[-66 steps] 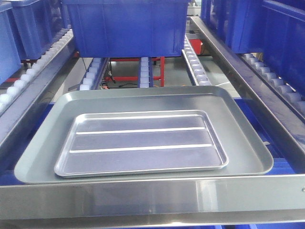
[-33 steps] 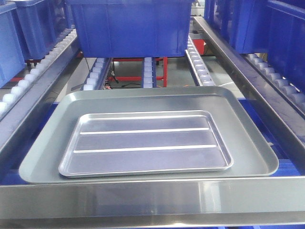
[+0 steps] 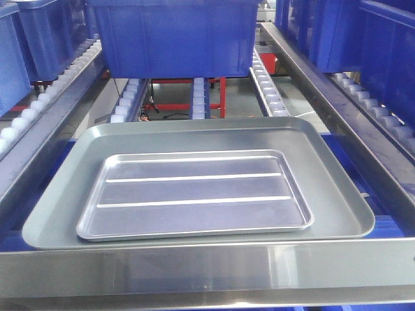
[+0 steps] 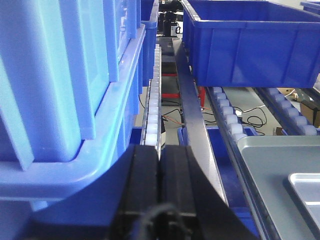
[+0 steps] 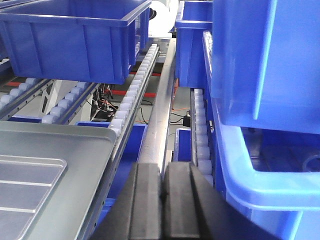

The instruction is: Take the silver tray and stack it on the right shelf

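The silver tray (image 3: pixel 194 194) lies flat inside a larger, duller grey tray (image 3: pixel 194 129) on the middle shelf, just behind its broad steel front lip (image 3: pixel 207 269). Neither gripper shows in the front view. In the left wrist view my left gripper (image 4: pixel 160 150) is shut on nothing, left of the shelf's side rail (image 4: pixel 192 110). A corner of the silver tray (image 4: pixel 307 187) shows at the right there. My right gripper (image 5: pixel 163 167) is also shut and empty over the right rail (image 5: pixel 160 120), with the silver tray (image 5: pixel 25 185) at its left.
A big blue bin (image 3: pixel 175 39) stands on the white roller tracks (image 3: pixel 266 84) behind the trays. More blue bins fill the neighbouring lanes, close beside my left gripper (image 4: pixel 60 75) and my right gripper (image 5: pixel 260 60). Sloping rails (image 3: pixel 337 110) bound the lane.
The whole scene slid slightly right, then back left in the front view. The silver tray keeps its place inside the grey tray.
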